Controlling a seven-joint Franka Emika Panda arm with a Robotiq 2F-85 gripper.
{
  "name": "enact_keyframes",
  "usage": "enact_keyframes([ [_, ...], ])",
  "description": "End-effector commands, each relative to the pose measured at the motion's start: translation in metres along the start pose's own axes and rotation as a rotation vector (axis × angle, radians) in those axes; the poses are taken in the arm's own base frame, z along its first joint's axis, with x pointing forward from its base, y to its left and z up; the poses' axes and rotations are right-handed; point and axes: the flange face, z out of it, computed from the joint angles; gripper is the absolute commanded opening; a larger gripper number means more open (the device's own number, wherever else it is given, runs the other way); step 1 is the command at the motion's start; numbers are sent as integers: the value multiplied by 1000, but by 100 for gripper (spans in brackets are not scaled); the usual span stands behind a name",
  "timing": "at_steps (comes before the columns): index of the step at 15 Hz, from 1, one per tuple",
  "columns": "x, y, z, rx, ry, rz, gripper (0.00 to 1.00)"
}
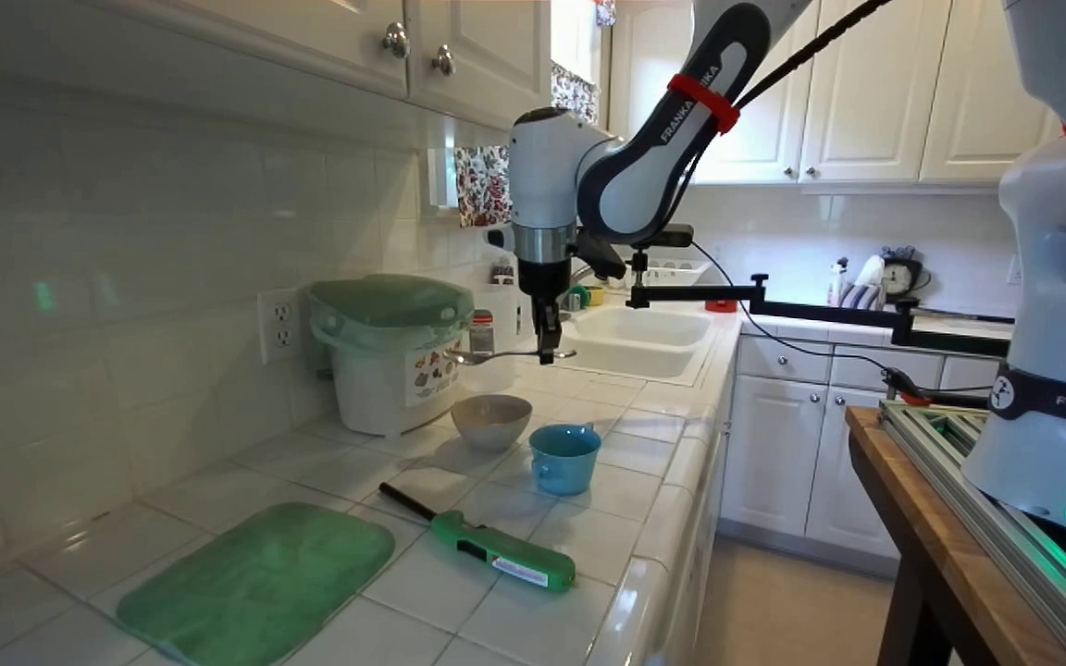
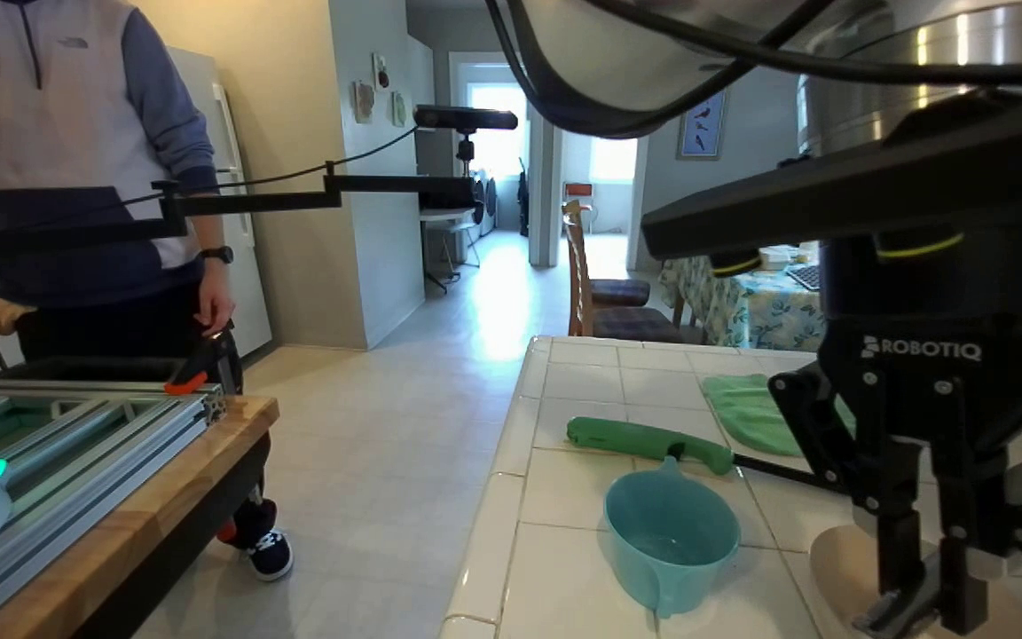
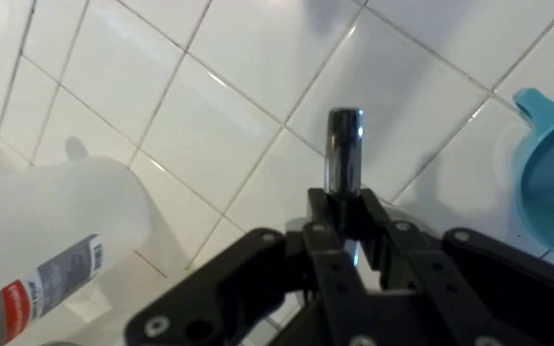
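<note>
Near the middle of an exterior view, the gripper [image 1: 548,355] hangs fingers-down over the white tiled counter [image 1: 413,610], its jaws nearly closed and pinching a metal spoon [image 1: 502,354] by the handle. The spoon is held roughly level in the air, its scoop toward the left of the frame and the handle's end poking past the fingers on the right; in the wrist view that end shows near the centre, just above the fingertips. Below the spoon in the exterior frame, a pale bowl [image 1: 490,423] sits on the tiles, with a blue cup [image 1: 565,460] just beside it to the right. Lower down lies a green lighter [image 1: 507,548] with a black barrel, and at the lower left a green cloth [image 1: 260,583]. A white bin [image 1: 368,384] with a green lid stands left of centre. A sink [image 1: 639,326] shows right of the gripper. In an exterior view, a person [image 2: 58,160] stands at the upper left.
</note>
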Motion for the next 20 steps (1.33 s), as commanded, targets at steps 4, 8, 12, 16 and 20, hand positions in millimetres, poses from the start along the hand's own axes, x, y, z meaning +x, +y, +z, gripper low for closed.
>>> enact_keyframes([
  [4, -15, -3, 6, -111, -71, 32, 5],
  [8, -22, -14, 9, -189, -122, 20, 5],
  [12, -26, -24, 15, -249, -181, -33, 5],
  [16, -26, -35, 18, -281, -234, -112, 5],
  [20, -20, -49, 18, -304, -270, -173, 5],
])
